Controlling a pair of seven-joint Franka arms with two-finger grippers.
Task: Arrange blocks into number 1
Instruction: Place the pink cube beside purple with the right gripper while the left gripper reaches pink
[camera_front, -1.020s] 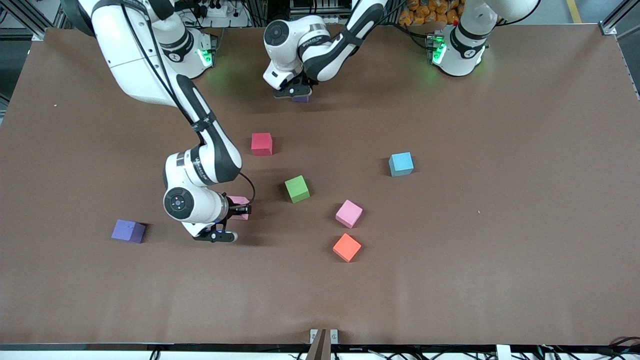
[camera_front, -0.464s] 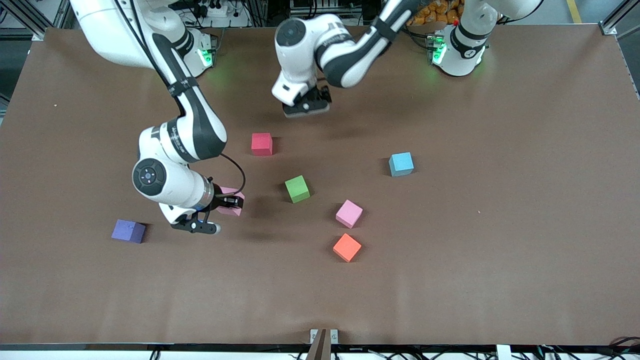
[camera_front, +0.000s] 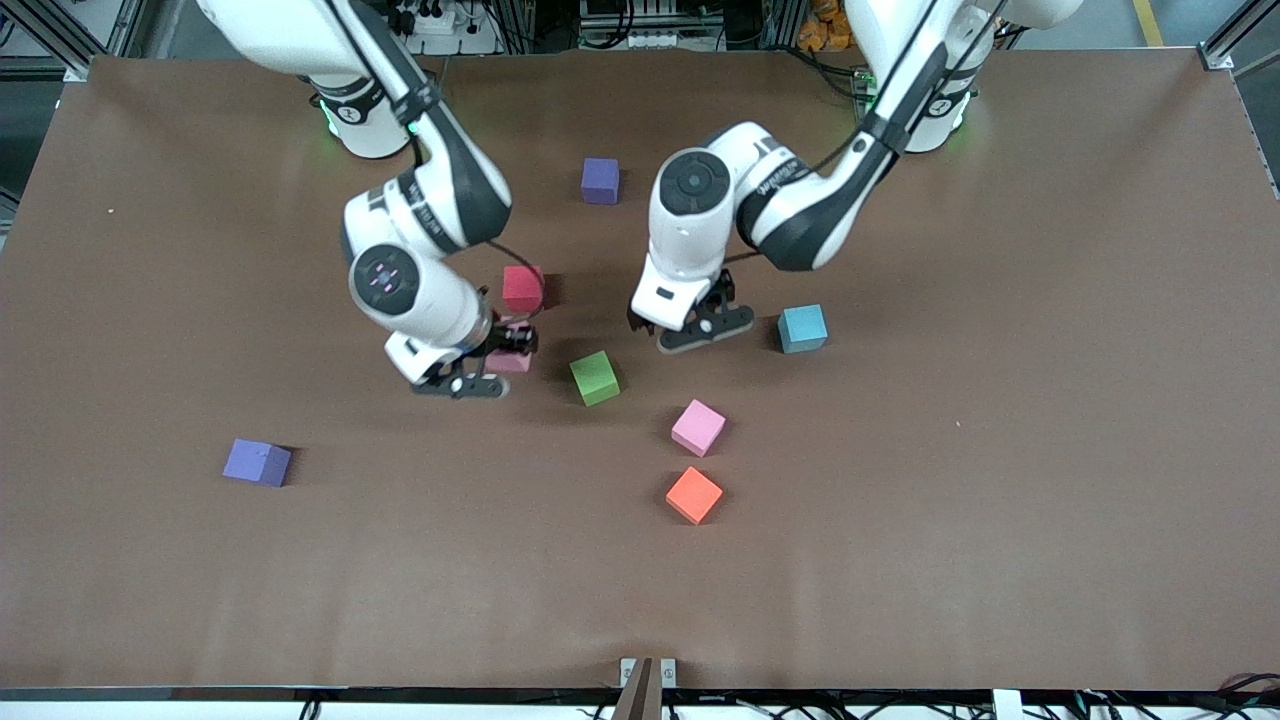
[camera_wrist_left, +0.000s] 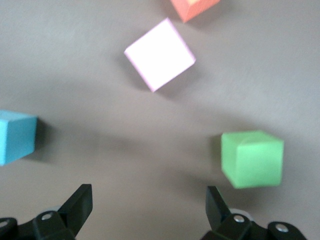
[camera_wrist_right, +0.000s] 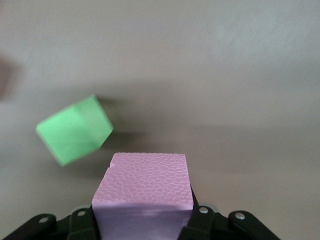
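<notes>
Blocks of matte foam lie scattered mid-table: the right claw (camera_front: 497, 352) grips a dimpled pink cube (camera_wrist_right: 144, 192) in the air beside the red cube (camera_front: 523, 288). The left claw (camera_front: 697, 325) hangs spread wide over bare brown table (camera_front: 1000, 450) between the green cube (camera_front: 594, 378) and the blue cube (camera_front: 802, 328).

A brown matte desk (camera_front: 1050, 450) is filling the front view. A small metal bracket (camera_front: 646, 672) is sitting at its edge nearest the front camera, and orange items (camera_front: 822, 25) are showing just past the edge by the bases.
</notes>
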